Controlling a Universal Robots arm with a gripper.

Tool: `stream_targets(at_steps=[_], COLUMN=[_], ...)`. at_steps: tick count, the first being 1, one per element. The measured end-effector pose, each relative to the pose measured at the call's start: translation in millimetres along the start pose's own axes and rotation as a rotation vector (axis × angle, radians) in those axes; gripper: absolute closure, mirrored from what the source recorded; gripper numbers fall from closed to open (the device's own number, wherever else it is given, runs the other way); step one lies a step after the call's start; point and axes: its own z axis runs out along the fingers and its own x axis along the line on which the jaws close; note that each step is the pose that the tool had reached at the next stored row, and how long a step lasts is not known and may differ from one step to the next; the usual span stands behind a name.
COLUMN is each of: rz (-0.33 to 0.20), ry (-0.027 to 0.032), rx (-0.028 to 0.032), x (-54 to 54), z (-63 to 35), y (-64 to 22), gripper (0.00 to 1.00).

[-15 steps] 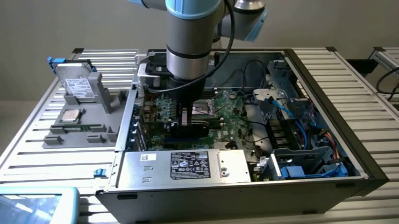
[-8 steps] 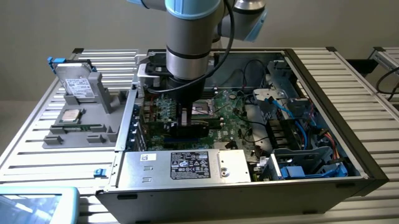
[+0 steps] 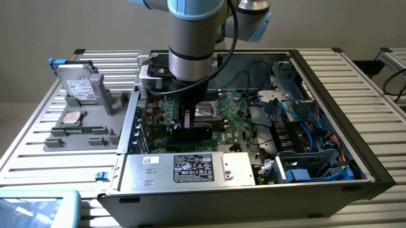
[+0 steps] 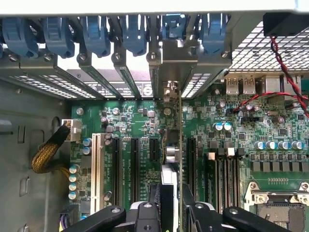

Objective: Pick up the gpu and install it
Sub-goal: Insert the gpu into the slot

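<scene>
Fingers [image 4: 189, 205], partly closed, grip the gpu [image 3: 199, 132] upright over the motherboard [image 4: 135, 125]; power supply label [image 3: 193, 167] print unreadable.

The exterior view has soft, even light from above. The tabletop [image 3: 38, 156] slats look pale and shine a little. Inside the computer case [image 3: 241, 209] it is darker, and the arm [image 3: 193, 47] throws a shadow on the green board [image 3: 235, 114]. The gpu [image 3: 193, 130] under the arm looks almost black. In the wrist view, the vent holes [image 4: 260, 48] glow white with glare. The green board is bright there, but the gripper [image 4: 171, 191] is dark.
</scene>
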Motion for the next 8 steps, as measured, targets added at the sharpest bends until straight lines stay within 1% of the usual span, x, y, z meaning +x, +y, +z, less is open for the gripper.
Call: stream_targets(at_steps=[8], rz=[0.000], ry=[0.0000], rx=[0.0002], x=[0.0], z=[0.2], y=[0.0], gripper=[0.72])
